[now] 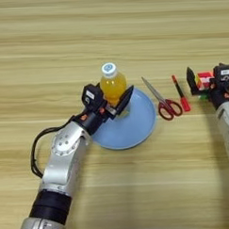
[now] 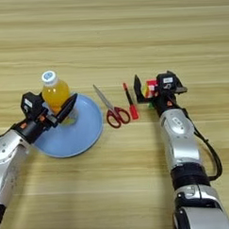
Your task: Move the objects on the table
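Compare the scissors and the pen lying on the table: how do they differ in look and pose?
The scissors are longer, with red loop handles and metal blades slanting up-left; the pen is a slim red-and-black stick, nearer upright in the picture. Both lie flat, side by side, right of the plate.

**Materials and finishes on the wooden table**

The table (image 1: 111,36) is seen as light wood with horizontal plank grain and a smooth, faintly satin finish. The plate (image 1: 136,129) is rendered in smooth, matt light-blue material. The orange-juice bottle (image 1: 112,86) appears as clear, glossy plastic topped by a white plastic cap. The scissors (image 1: 162,99) show bare metal blades and glossy red plastic handles. The pen (image 1: 180,94) looks like red-and-black plastic. The puzzle cube (image 2: 150,90) is shown with glossy coloured faces.
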Controlling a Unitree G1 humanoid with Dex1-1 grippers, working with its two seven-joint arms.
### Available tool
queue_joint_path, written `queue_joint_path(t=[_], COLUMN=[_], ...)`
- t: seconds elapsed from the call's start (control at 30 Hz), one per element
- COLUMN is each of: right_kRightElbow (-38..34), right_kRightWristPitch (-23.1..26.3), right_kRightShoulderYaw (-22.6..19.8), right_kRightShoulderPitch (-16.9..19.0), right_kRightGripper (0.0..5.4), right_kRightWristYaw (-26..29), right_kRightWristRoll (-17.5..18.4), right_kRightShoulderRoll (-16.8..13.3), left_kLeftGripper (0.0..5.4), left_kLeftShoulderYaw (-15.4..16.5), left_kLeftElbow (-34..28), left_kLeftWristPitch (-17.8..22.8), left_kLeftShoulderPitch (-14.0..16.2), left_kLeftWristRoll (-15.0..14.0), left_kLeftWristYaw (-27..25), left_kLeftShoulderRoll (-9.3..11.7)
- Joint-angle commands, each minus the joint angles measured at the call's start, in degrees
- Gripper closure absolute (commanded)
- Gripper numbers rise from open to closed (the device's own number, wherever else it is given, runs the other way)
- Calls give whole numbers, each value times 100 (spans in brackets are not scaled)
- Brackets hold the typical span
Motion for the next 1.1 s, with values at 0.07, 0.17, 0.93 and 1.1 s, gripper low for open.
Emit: queue_joint_path(t=[0.07,0.17,0.93,1.1], right_kRightElbow=[-55,-62,-64,-71], right_kRightWristPitch=[47,49,60,59], right_kRightShoulderYaw=[18,22,45,50], right_kRightShoulderPitch=[-30,-29,-32,-22], right_kRightGripper=[0,0,0,0], right_kRightWristYaw=[-6,-12,-4,-1], right_kRightWristRoll=[2,3,-8,-11], right_kRightShoulderRoll=[23,30,43,42], left_kLeftGripper=[204,204,125,81], left_kLeftShoulderYaw=[-60,-64,215,204], left_kLeftElbow=[51,156,786,771], left_kLeftWristPitch=[30,44,34,39], left_kLeftShoulderPitch=[-69,-98,-333,-330], left_kLeftWristRoll=[230,338,623,641], left_kLeftWristYaw=[2,71,555,562], left_kLeftShoulderRoll=[78,109,104,109])
